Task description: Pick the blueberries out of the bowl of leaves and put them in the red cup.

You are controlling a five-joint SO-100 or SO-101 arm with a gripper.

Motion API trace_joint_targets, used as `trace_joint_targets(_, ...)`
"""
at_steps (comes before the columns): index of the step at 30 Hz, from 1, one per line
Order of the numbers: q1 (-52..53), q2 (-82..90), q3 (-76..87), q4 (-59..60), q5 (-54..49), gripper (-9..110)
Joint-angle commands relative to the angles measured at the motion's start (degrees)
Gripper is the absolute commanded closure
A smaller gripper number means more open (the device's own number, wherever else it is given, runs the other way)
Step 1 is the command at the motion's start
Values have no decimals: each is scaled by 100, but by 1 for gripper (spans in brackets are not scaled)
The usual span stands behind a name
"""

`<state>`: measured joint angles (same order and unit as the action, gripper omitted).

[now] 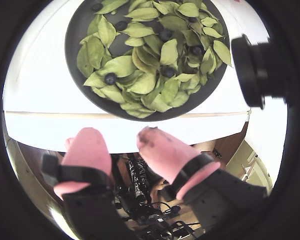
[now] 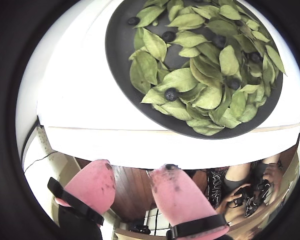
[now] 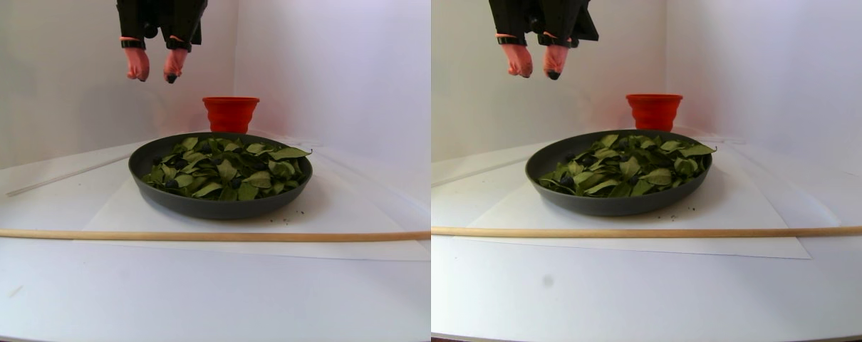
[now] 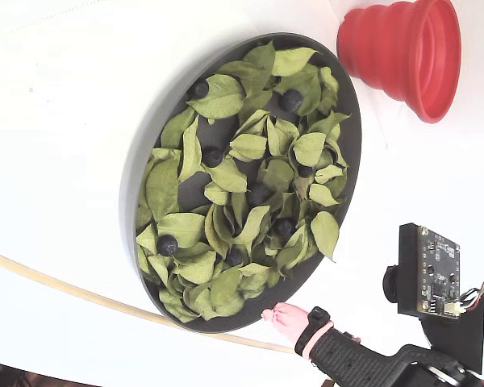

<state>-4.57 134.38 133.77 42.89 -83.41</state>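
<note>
The dark grey bowl [image 4: 137,189] holds many light green leaves [image 4: 226,97] with several blueberries [image 4: 168,244] lying among them. In both wrist views the bowl [image 1: 76,30] [image 2: 119,50] fills the top, with one blueberry [image 1: 110,78] [image 2: 171,94] lying bare near its closest edge. My gripper [image 1: 119,134] [image 2: 135,167] has pink, dark-smudged fingertips and stands open with nothing between them. In the stereo pair view the gripper [image 3: 155,75] hangs above the bowl's [image 3: 210,206] front left side. The red cup [image 3: 230,114] [image 4: 403,52] stands just behind the bowl.
A thin wooden strip [image 3: 189,236] runs across the table in front of the bowl, which rests on a white sheet [image 3: 345,228]. A black camera module [image 4: 429,270] rides on the arm and also shows at the right in a wrist view [image 1: 252,70]. White walls close the back.
</note>
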Motion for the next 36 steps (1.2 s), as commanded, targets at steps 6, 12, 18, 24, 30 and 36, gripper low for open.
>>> trace_joint_targets(6,105,-141,9,-264,-185,88)
trace_joint_targets(12,149,-334,79,-483,-290,88)
trace_joint_targets(18,272,-519,158,-756,-439,88)
trace_joint_targets(24,378,-738,211,-1020,-589,88)
trace_joint_targets(30,334,-984,220,-1257,-650,88)
trace_joint_targets(36,325,-1151,264,-1441,-712,87)
